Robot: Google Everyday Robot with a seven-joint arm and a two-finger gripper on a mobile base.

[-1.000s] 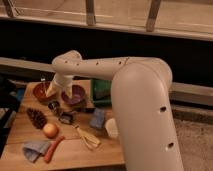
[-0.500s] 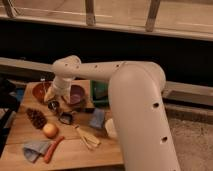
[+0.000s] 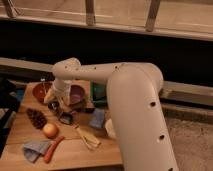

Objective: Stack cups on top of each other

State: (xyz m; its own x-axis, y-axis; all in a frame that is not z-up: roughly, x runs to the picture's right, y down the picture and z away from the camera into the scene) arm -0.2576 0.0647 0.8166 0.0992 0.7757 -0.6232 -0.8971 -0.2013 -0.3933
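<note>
– Currently, what is the status of the stacking task?

– Not started, as far as can be seen. The two cups stand well apart on the bench (image 3: 75,157). The small metal cup (image 3: 65,118) sits in front of the purple bowl (image 3: 76,95). The white cup (image 3: 109,129) stands further right, partly hidden behind the arm (image 3: 135,110). Neither cup is inside or on top of the other.

– Where is the gripper, and what is its state?

– The gripper (image 3: 54,105) is low over the bench, in front of the gap between the red-brown bowl (image 3: 40,92) and the purple bowl. It is just up and to the left of the metal cup. It is partly open, neither clenched nor grasping anything. No cup is seen lifted.

– What steps remain?

– In my judgement, all of them: grasp one cup, carry it to the other and set it in place. The small metal cup is the likely one to go into the larger white cup.

– What differs from the earlier frames?

– The arm has dropped. Its bend sits lower, and the gripper has descended from bowl level towards the metal cup. Both cups are in the same positions as before, as are the orange (image 3: 50,130) and the carrot (image 3: 53,148).
</note>
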